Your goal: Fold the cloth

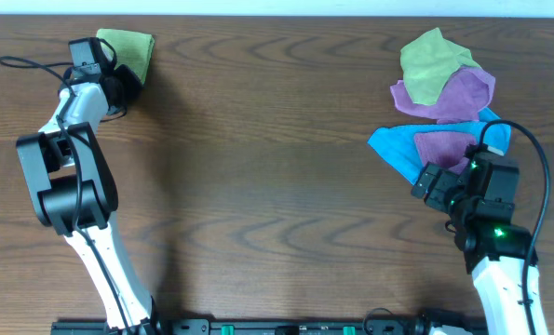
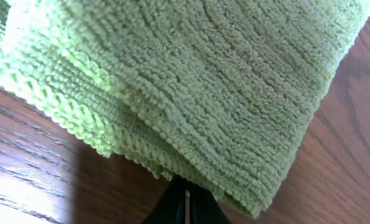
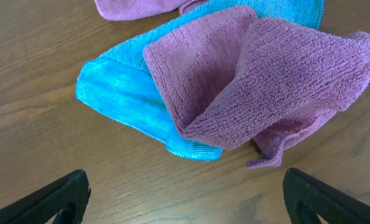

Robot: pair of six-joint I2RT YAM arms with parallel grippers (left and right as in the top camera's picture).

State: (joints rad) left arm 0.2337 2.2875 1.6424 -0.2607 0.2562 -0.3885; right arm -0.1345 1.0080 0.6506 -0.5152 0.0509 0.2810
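Observation:
A folded light-green cloth (image 1: 132,48) lies flat at the far left corner of the table and fills the left wrist view (image 2: 191,81). My left gripper (image 1: 123,79) is shut, its tips (image 2: 186,198) at the near edge of that cloth and partly hidden under it. My right gripper (image 1: 435,186) is open and empty (image 3: 194,205), well above bare wood just in front of a crumpled purple cloth (image 3: 265,81) lying on a blue cloth (image 3: 122,93).
A heap of unfolded cloths sits at the far right: a yellow-green one (image 1: 430,67), a purple one (image 1: 463,93), the blue one (image 1: 393,147) and the smaller purple one (image 1: 444,147). A black cable (image 1: 20,63) trails by the left arm.

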